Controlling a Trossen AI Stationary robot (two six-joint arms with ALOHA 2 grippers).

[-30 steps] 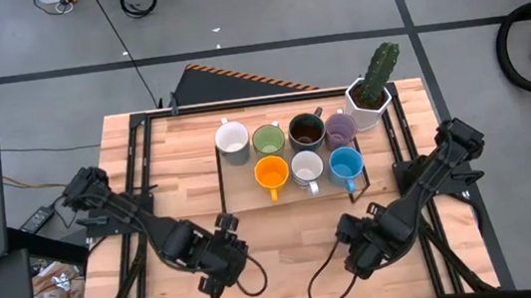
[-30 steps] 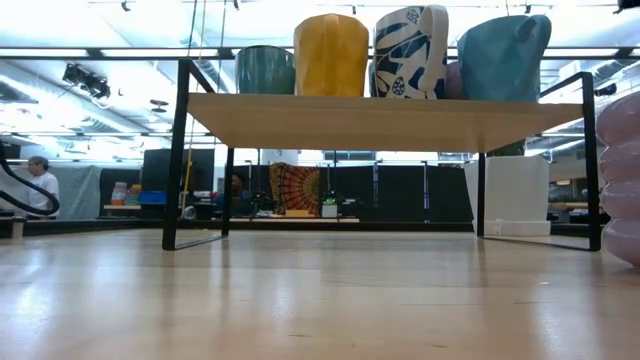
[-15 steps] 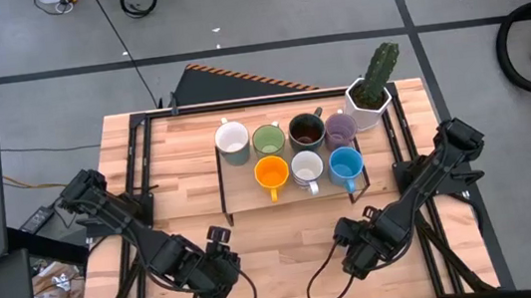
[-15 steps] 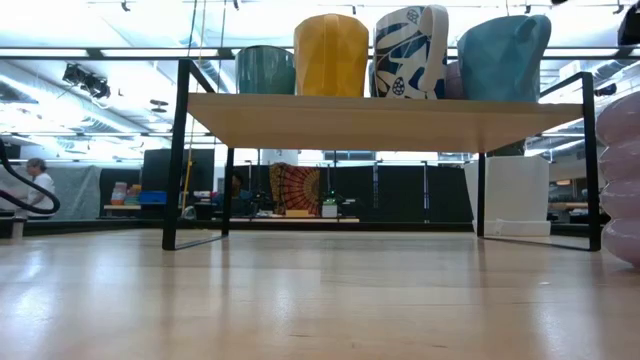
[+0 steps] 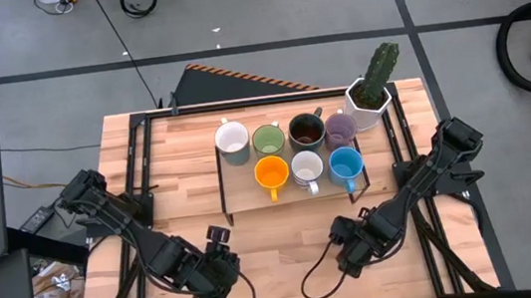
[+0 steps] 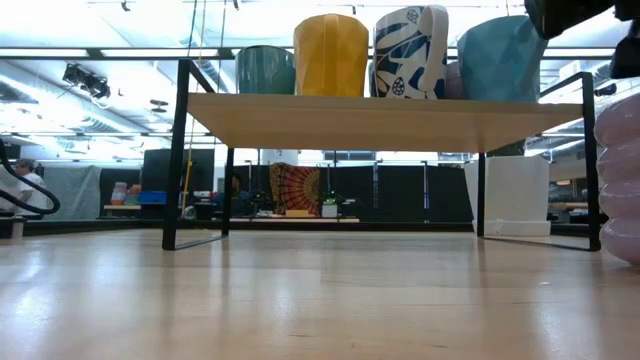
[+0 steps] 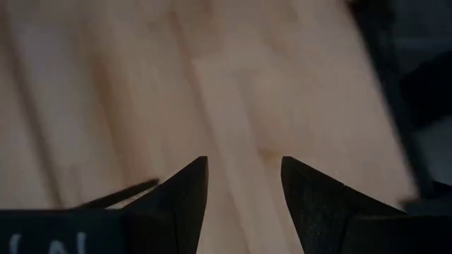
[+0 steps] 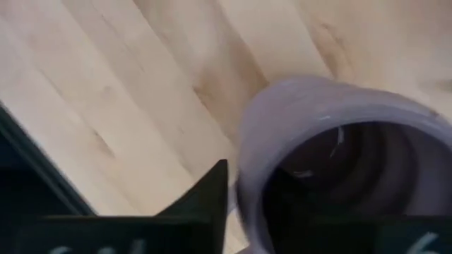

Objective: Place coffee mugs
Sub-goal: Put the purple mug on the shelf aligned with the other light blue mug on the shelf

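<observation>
Seven mugs stand on a low wooden shelf (image 5: 242, 204): white (image 5: 232, 140), green (image 5: 268, 140), dark brown (image 5: 306, 131), lavender (image 5: 341, 127), orange (image 5: 270, 172), white (image 5: 307, 168) and blue (image 5: 345, 164). A second lavender mug (image 8: 332, 155) stands on its base on the table, at the right edge of the low view (image 6: 620, 180). My right gripper (image 5: 352, 244) hangs over it and hides it from above. One finger (image 8: 212, 194) stands just outside the mug's rim; the other is lost in the dark inside. My left gripper (image 7: 244, 169) is open over bare wood near the table's near edge (image 5: 214, 267). My right gripper comes at the lavender mug's rim (image 8: 247, 176) from above, with one finger outside the wall. I cannot tell whether it touches the wall. The mug stands upright on the table.
A white hexagonal pot with a green cactus (image 5: 369, 92) stands at the shelf's far right corner. The black shelf legs (image 6: 178, 150) rise from the table. Cables loop on the wood (image 5: 321, 283) beside both grippers. Bare tabletop lies between the shelf and the near edge.
My right gripper has shifted a little toward the table's left and has come into the top right of the low view, above the lavender mug. My left gripper has drawn back toward the near edge. The mugs have not moved.
</observation>
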